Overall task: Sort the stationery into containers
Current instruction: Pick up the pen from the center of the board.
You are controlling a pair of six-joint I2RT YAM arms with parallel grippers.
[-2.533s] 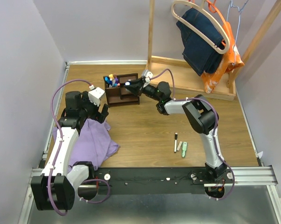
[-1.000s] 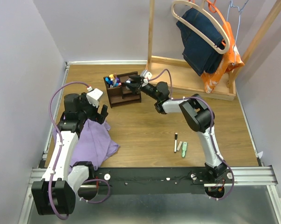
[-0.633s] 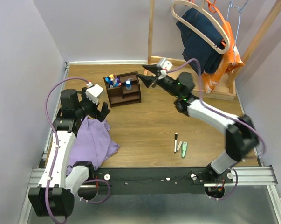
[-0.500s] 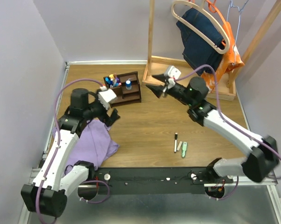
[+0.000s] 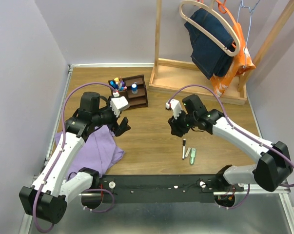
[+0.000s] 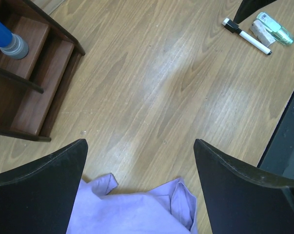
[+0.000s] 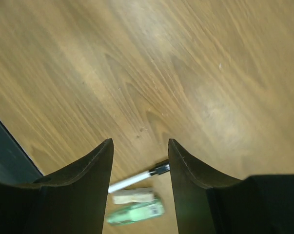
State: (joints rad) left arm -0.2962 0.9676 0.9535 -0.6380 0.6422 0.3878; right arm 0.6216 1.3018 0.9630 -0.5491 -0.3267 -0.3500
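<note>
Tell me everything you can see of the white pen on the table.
The white pen is slim, with a white barrel and a black cap, plastic by the look. It lies flat on the wooden table, just beside a small pale piece and a green piece. Nothing grips it.

The organiser [image 6: 44, 92] runs off the left wrist view's corner; the blue and grey bottle inside it is plain to see.

Dark brown organiser [image 5: 137, 100] with upright pens [image 5: 118, 86]; well apart, white black-capped marker [image 5: 184, 149] beside pale green piece [image 5: 192, 156].
</note>
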